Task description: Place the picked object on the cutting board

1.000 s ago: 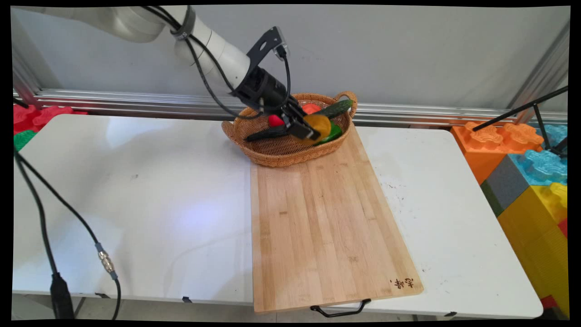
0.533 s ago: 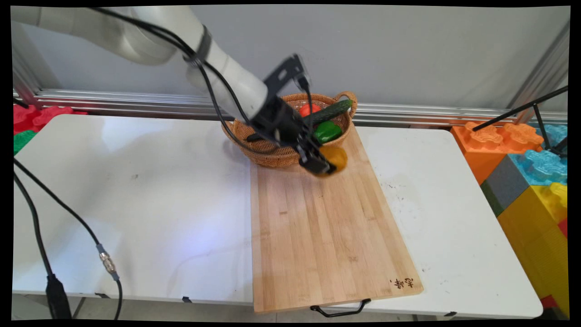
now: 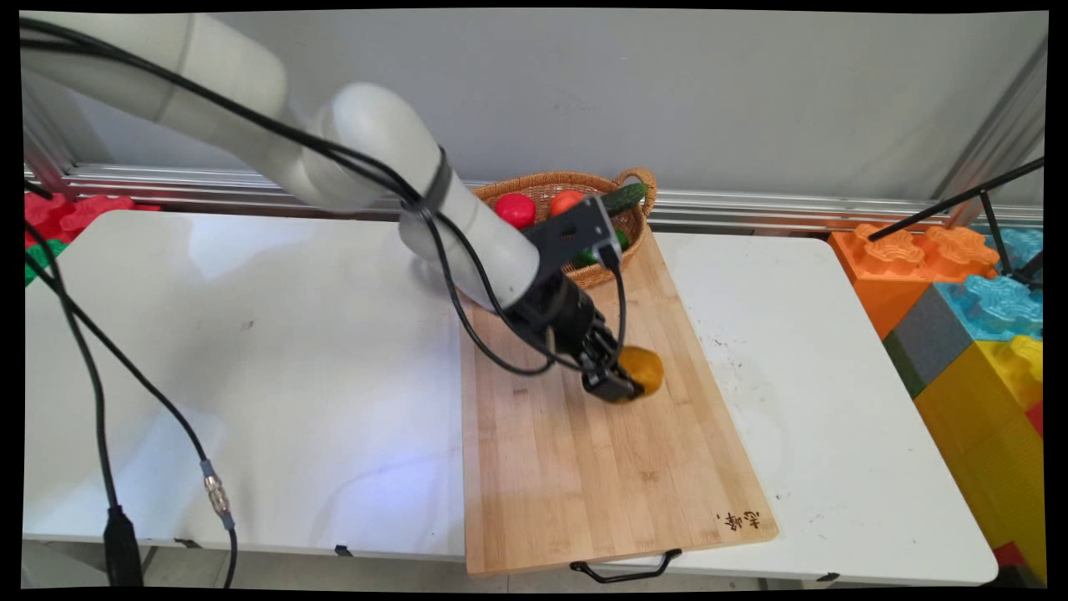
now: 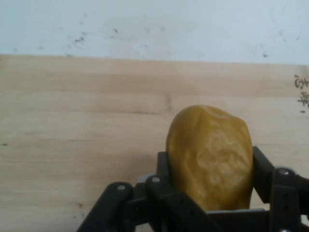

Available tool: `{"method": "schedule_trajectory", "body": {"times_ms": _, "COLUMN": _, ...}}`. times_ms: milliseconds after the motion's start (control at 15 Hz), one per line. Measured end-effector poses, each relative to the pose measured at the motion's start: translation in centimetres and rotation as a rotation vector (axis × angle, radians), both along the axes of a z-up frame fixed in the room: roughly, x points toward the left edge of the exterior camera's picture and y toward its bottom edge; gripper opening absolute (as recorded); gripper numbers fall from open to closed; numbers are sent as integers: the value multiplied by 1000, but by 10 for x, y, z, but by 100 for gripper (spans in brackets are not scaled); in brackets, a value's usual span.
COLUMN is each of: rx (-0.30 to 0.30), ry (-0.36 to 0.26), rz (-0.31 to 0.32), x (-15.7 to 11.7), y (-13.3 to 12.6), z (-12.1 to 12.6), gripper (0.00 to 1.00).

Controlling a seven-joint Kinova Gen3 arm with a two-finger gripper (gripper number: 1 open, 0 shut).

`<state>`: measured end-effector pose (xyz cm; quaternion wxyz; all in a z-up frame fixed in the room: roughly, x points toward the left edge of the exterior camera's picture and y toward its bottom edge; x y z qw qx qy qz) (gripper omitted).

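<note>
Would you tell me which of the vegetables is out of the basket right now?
The yellow-brown potato, clamped in the gripper over the cutting board; the others lie in the wicker basket.

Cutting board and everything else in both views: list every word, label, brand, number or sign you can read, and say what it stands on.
Cutting board, near right corner: a dark burnt-in mark of two or three characters, too small and blurred to read.
Hand view: the same mark at the right edge, cut off, unreadable.
Nothing else carries text: none on the arm, the tool, the yellow-brown potato it grips, or the basket.
</note>
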<state>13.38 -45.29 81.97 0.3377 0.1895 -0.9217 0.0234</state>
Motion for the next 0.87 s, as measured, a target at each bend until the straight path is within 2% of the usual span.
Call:
{"method": "schedule_trajectory", "body": {"times_ms": 333, "rx": -6, "ry": -13, "rz": -3, "x": -15, "y": 7, "z": -28, "gripper": 0}}
{"method": "schedule_trajectory", "body": {"times_ms": 600, "rx": -20, "ry": -14, "rz": -13, "x": -20, "y": 12, "z": -38, "gripper": 0}}
{"method": "schedule_trajectory", "body": {"times_ms": 667, "rx": -24, "ry": -12, "rz": -18, "x": -20, "y": 13, "z": -39, "gripper": 100}}
{"method": "schedule_trajectory", "body": {"times_ms": 867, "rx": -40, "ry": -8, "rz": -27, "x": -18, "y": 17, "z": -37, "gripper": 100}}
